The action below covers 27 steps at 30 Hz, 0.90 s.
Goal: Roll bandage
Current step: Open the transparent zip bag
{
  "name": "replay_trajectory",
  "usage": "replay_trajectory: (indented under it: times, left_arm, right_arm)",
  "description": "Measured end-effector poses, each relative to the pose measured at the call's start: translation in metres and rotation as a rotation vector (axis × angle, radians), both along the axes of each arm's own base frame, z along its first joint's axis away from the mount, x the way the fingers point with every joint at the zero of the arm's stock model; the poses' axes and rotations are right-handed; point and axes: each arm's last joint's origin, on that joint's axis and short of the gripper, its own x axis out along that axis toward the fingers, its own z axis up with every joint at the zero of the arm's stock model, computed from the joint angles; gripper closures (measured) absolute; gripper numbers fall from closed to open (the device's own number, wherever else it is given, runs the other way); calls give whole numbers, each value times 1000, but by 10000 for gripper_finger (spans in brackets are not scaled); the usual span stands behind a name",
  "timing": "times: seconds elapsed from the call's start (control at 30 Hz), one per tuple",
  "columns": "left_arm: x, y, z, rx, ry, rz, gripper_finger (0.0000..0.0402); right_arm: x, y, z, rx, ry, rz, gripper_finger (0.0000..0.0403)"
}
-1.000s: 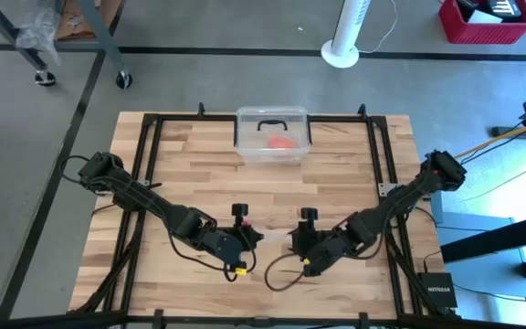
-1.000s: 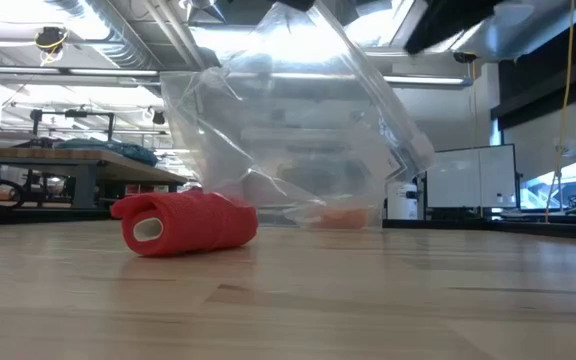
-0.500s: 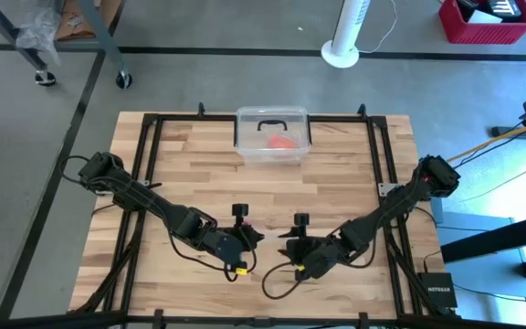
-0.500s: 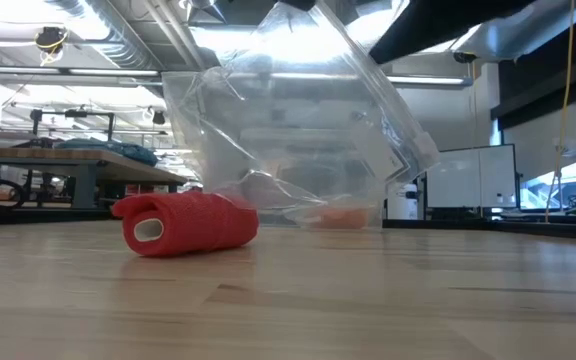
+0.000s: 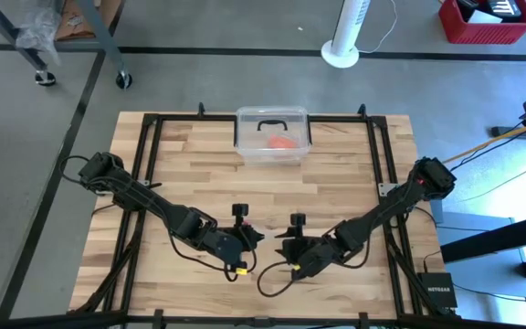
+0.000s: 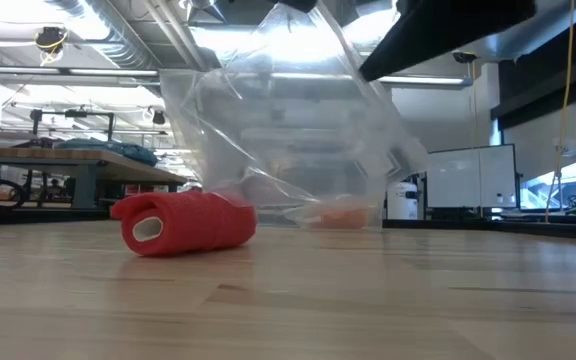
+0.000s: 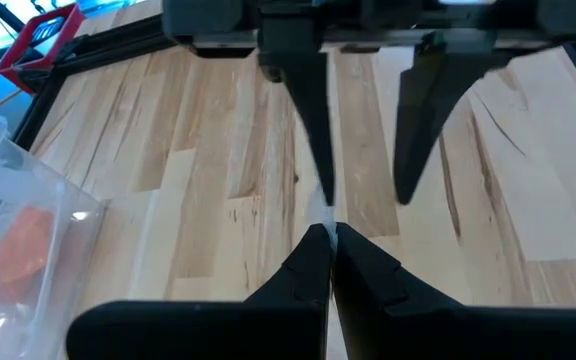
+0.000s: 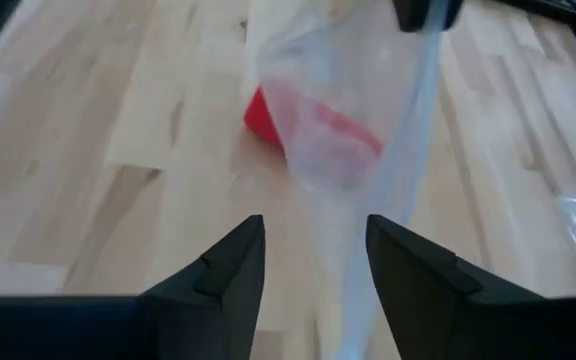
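Rolling looks finished: the bright red cloth bandage [image 6: 183, 223], wound into a short matte roll with a pale hollow end, lies on its side on the wooden table [image 6: 368, 300], just in front of the crinkly clear plastic bag [image 6: 288, 140]. The left gripper [image 7: 330, 240] is clenched on a corner of that bag, holding it up. The right gripper [image 8: 313, 255] stands released, facing bag and roll. Bagging the roll probably comes next, needing the mouth spread.

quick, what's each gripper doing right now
left gripper: closed, pinching the edge of the clear plastic bag.
right gripper: open, holding nothing, facing the bag.
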Motion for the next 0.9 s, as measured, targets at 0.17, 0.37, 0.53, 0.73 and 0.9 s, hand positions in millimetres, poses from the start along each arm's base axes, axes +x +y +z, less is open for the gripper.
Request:
replay_trajectory:
  times: [0.17,0.37,0.53,0.73,0.9]
  left_arm:
    - [0,0,0,-1,-1,0,401]
    - [0,0,0,-1,-1,0,401]
    - [1,0,1,-4,-12,-3,401]
    - [1,0,1,0,-13,-3,401]
    - [1,0,1,2,-15,-3,401]
  right_arm:
    - [1,-2,-1,-51,-25,-48,226]
    - [0,-2,4,-71,-52,-56,226]
    - [6,-6,-4,-43,-12,-33,228]
    - [4,3,-7,-54,-12,11,313]
    - [-4,15,-7,-125,-4,95,391]
